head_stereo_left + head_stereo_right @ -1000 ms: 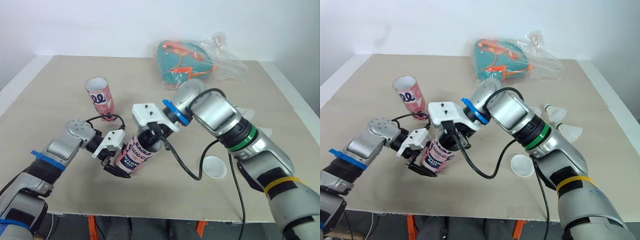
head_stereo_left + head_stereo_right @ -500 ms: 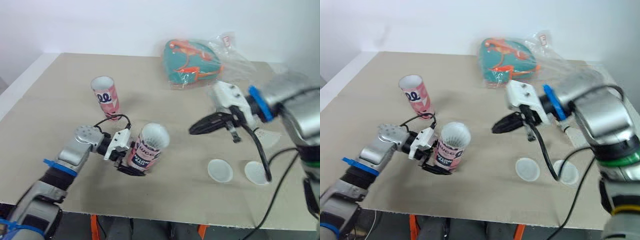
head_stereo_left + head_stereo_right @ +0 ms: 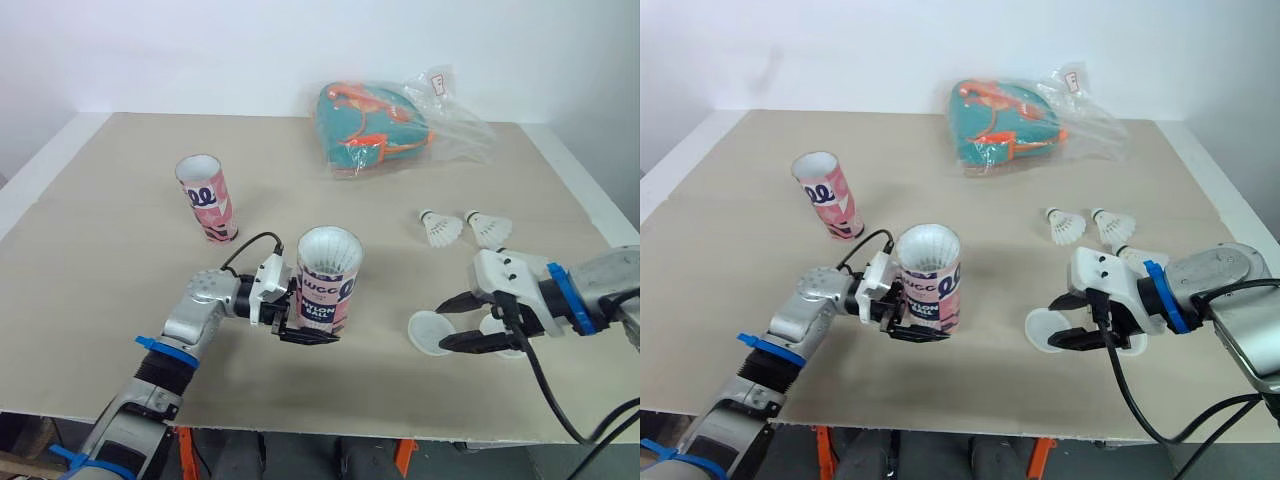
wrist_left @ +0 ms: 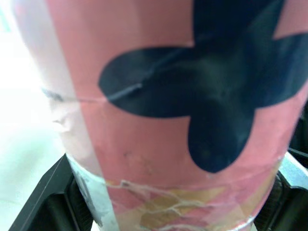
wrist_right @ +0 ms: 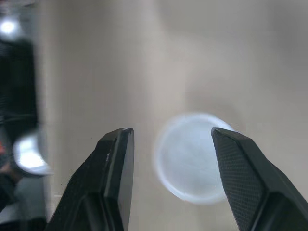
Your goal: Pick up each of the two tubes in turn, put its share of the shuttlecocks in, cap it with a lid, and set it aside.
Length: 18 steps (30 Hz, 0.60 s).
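A second pink tube [image 3: 207, 198] stands mouth-up at the left. The left gripper [image 3: 308, 320] clamps the shuttlecock tube [image 3: 328, 280] upright, open mouth up. To the right, the right gripper [image 3: 445, 326] spreads its fingers over a white lid [image 3: 428, 333]. Three shuttlecocks [image 3: 440, 228] lie beyond.

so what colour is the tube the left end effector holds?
Tube: pink with dark blue markings; best in left wrist view.
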Available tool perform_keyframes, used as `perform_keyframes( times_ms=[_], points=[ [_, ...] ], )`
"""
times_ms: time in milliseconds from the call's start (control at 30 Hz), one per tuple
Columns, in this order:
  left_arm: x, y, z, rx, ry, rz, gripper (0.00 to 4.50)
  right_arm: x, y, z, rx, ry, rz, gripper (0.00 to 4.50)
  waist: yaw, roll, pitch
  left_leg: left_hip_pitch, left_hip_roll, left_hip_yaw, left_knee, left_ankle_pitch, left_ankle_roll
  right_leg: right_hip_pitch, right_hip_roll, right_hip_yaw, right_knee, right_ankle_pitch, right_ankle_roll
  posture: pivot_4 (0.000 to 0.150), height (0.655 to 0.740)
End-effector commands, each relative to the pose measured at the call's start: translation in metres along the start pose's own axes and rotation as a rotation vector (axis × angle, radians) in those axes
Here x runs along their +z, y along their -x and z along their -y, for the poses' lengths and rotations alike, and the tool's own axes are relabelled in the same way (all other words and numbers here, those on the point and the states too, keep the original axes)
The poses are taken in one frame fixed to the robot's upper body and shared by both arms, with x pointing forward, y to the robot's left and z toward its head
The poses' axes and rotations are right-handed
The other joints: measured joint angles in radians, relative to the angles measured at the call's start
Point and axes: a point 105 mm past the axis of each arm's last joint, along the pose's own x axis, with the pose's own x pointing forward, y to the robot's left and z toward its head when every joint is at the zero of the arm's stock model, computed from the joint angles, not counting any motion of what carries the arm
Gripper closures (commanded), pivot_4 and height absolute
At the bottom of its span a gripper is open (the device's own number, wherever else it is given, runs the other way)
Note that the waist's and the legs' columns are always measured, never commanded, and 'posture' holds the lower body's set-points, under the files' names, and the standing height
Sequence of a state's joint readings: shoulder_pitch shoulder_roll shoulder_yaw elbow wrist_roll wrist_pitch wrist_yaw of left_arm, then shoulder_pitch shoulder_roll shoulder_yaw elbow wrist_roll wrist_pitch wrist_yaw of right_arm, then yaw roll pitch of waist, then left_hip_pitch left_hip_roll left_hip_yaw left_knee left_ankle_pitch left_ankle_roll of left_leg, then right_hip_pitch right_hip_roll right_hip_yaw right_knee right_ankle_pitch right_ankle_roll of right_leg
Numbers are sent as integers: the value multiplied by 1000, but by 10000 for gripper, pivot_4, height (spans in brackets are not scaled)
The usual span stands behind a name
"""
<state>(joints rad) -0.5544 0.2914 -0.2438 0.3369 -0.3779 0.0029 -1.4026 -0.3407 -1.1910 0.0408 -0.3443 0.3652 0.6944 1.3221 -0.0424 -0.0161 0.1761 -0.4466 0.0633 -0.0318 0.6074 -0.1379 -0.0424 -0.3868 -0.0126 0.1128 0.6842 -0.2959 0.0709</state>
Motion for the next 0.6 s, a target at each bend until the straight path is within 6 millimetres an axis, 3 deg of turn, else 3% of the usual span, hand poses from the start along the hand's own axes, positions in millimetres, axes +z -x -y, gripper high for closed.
perform_keyframes(
  times_ms=[33,200,533,600],
  points=[
    [4,-8,-5,-12,-69,-3,8440,-4,-5,18,-58,2,-8,16400,-3,0,0,0,0,0,0,0,0,0,0,0,0,1,1,1500,7400],
    [0,-12,-1,-39,-67,-15,8440,-5,-8,22,-42,-5,-3,16400,-3,0,0,-1,-1,1,-4,1,-1,-1,0,2,0,0,1,1500,7400],
    [-10,-12,4,-87,-64,-78,8440,-26,-25,28,-35,-20,-88,16400,-3,0,0,-1,-1,0,-5,-1,1,-1,0,1,-1,0,-4,1500,7400],
    [-12,-12,2,-80,-65,-81,8440,-33,-29,30,-38,-8,-129,21646,-3,0,0,0,-1,0,-5,-1,1,-1,0,1,-1,-1,-1,1500,7400]
  ],
)
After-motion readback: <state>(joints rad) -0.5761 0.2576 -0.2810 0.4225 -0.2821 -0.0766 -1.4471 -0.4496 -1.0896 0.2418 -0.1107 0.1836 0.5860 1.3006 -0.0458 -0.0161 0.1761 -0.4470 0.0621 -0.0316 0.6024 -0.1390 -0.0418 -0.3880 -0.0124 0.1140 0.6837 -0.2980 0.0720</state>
